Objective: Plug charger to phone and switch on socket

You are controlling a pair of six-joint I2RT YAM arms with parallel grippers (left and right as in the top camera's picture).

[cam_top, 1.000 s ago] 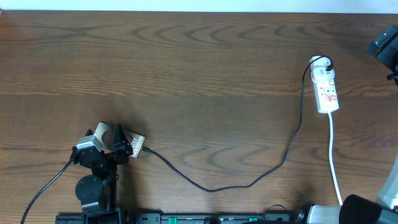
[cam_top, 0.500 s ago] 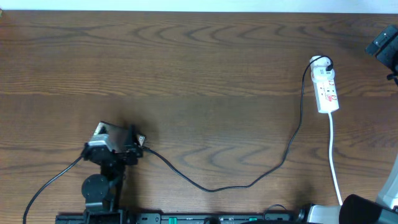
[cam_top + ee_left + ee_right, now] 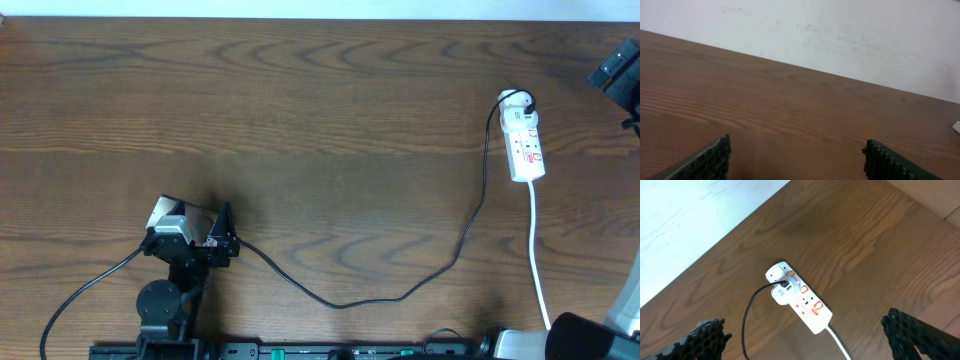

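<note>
- My left gripper is released. Its ribbed black fingers stand wide apart with only bare wood between them.
- My right gripper is spread even wider and grasps nothing.
- The socket, a white elongated plastic power strip with red switch marks, lies flat on the desk below my right gripper. In that wrist view it sits between the fingers.
- Its long axis runs slantwise there, with the rounded plug end pointing away from the gripper. A smooth white cord leaves the nearer end.
- The charger, a long thin black cable, is plugged in at the strip's far end. It sags in one slack curve across to my left gripper and ends right beside the fingers. I cannot tell whether it touches them.
- Of the phone, a small flat rectangular handset, much of the brownish-grey face and the far edge show, partly covered by my left gripper. Its long axis I cannot tell.
- The desk is dark brown with a streaky wood grain. A plain pale wall stands beyond it.
</note>
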